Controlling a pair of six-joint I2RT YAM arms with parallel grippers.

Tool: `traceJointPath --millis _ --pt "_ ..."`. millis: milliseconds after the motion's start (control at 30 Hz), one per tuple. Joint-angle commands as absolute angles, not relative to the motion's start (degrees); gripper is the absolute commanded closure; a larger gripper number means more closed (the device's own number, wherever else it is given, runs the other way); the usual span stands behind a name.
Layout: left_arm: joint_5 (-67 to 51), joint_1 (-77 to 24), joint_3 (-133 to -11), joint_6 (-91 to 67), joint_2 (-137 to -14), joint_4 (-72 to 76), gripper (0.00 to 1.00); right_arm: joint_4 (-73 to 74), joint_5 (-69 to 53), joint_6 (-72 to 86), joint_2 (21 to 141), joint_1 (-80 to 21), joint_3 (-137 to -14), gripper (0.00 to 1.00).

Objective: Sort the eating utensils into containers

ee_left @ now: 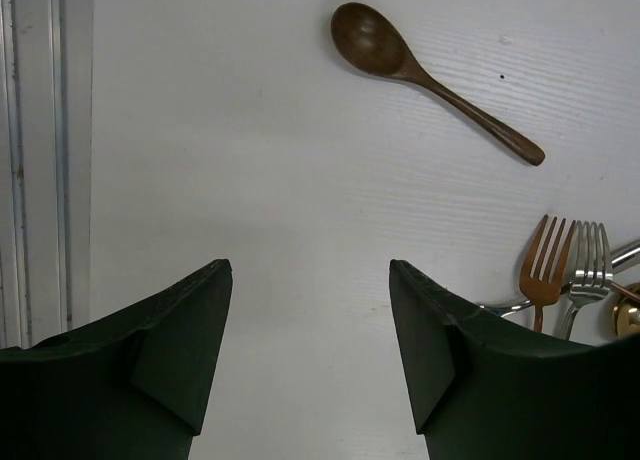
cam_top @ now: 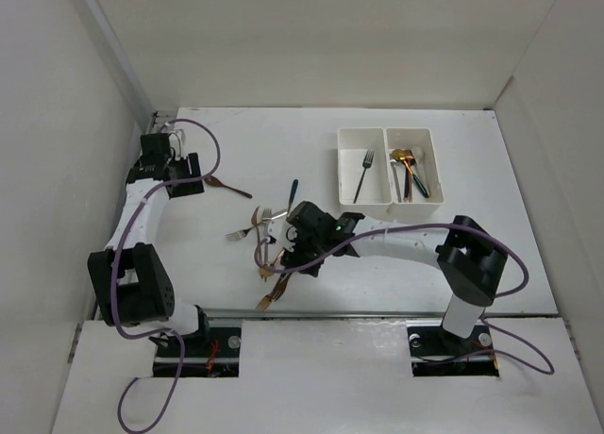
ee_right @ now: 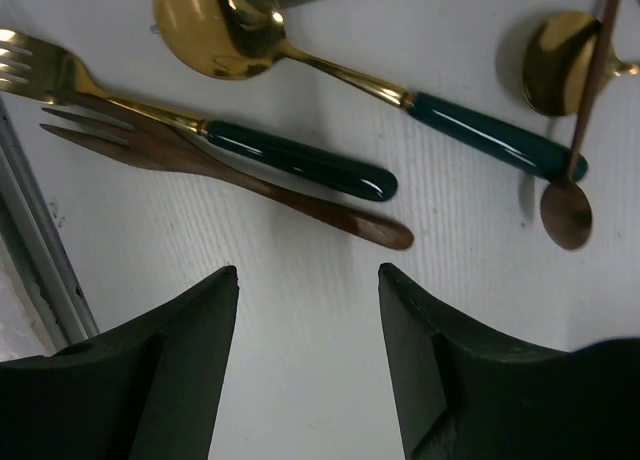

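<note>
Loose eating utensils (cam_top: pixel 269 255) lie in a heap at the table's middle front. My right gripper (ee_right: pixel 308 272) hangs open just above the table beside them, with nothing between its fingers. Just ahead of it lie a brown wooden fork (ee_right: pixel 250 180), a gold fork with a dark green handle (ee_right: pixel 200 130) and a gold spoon with a green handle (ee_right: pixel 330 65). My left gripper (ee_left: pixel 310 270) is open and empty at the far left, short of a brown wooden spoon (ee_left: pixel 430 75). The two white containers (cam_top: pixel 387 130) stand at the back right; one holds a fork (cam_top: pixel 361 175), the other several utensils (cam_top: pixel 411 175).
A copper fork (ee_left: pixel 545 265) and a silver fork (ee_left: pixel 590 270) lie right of the left gripper. A teal-handled utensil (cam_top: pixel 293 193) sticks out from the back of the heap. A small gold spoon (ee_right: pixel 560 65) and a thin brown spoon (ee_right: pixel 570 200) cross. A metal edge strip (ee_right: pixel 40 270) runs close on the left.
</note>
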State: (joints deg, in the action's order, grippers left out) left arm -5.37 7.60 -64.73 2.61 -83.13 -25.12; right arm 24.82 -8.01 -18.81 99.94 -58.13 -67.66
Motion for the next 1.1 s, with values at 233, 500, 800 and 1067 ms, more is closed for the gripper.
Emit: traceJointPath --millis 233,500,800,1067 --pt "-7.4 8.2 -64.6 1.5 -78.6 -24.7 0.39 18.3 -9.1 -24.1 108.5 -59.4 -70.8 0.37" --pt "-7.4 8.7 -63.6 1.5 -77.5 -24.7 0.39 22.7 -9.8 -21.5 110.7 -59.4 -72.2 0.52" --pt "-7.9 9.2 -63.5 1.5 -78.0 -24.2 0.39 27.1 -7.2 -18.0 110.7 -59.4 -72.2 0.80" --pt "-7.9 9.2 -63.5 1.5 -78.6 -24.2 0.39 28.4 -2.8 -13.7 106.5 -59.4 -69.8 1.00"
